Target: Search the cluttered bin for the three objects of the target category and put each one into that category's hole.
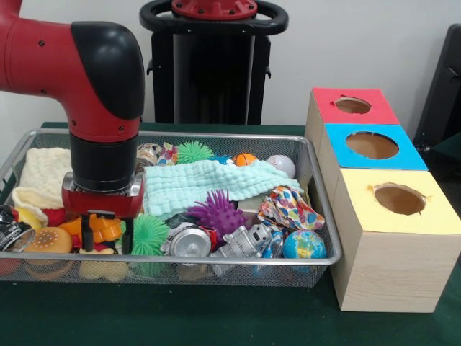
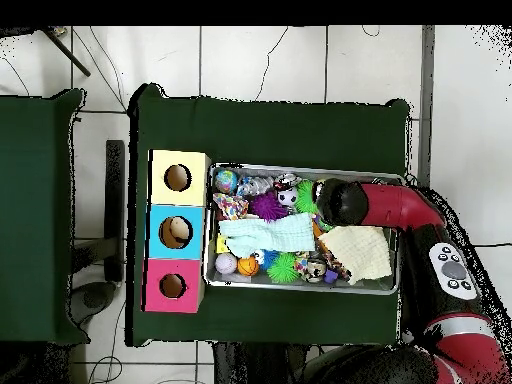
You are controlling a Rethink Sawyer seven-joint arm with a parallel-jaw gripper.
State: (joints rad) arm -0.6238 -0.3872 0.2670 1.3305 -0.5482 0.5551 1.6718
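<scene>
The wire-mesh bin (image 1: 216, 261) is full of toys and cloths; it also shows in the overhead view (image 2: 300, 290). My gripper (image 1: 106, 234) is lowered into the bin's left end, its two fingers apart in front of an orange toy (image 1: 104, 225). In the overhead view my wrist (image 2: 335, 203) covers the gripper. A red box (image 1: 328, 97), a blue box (image 1: 338, 137) and a yellow box (image 1: 360, 209), each with a round hole, stand in a row right of the bin. Balls show: a globe ball (image 1: 304, 245), a baseball (image 1: 281, 166) and an orange ball (image 1: 245, 159).
A mint cloth (image 1: 202, 184) lies across the middle, a cream cloth (image 1: 43, 173) at the far left, a patterned cloth (image 1: 288, 209) at the right. A purple spiky ball (image 1: 216, 213), green spiky balls (image 1: 149, 234), a silver can (image 1: 189, 241) and a burger toy (image 1: 49, 240) crowd the front.
</scene>
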